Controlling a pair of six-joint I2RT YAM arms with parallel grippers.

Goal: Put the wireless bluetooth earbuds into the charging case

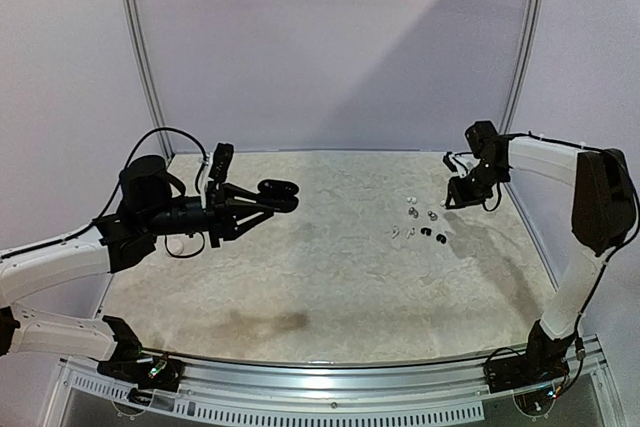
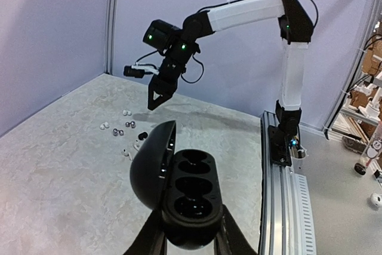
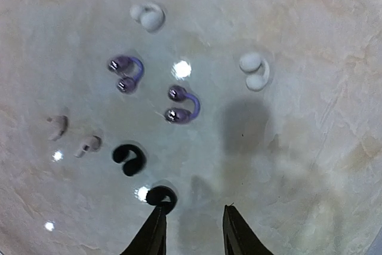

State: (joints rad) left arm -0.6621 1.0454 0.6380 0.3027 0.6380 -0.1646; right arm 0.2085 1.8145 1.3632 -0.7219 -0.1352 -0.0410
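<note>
The left hand (image 2: 191, 234) squeezes the open black case (image 2: 192, 189). The right hand (image 3: 192, 214) hangs over the small earbuds (image 3: 174, 114) on the bench (image 3: 322, 46), its fingers apart and holding nothing.

Case (image 1: 279, 191) left, earbuds (image 1: 420, 222) right, a wide stretch of table (image 1: 300, 287) between them.
The case is up off the table between the left gripper's (image 1: 262, 197) fingers, lid swung to its side. The earbuds lie scattered on the table right of centre. The right gripper (image 1: 462, 199) hangs over their right rear edge, one earbud (image 3: 161, 197) just beside a fingertip (image 3: 156, 222).
</note>
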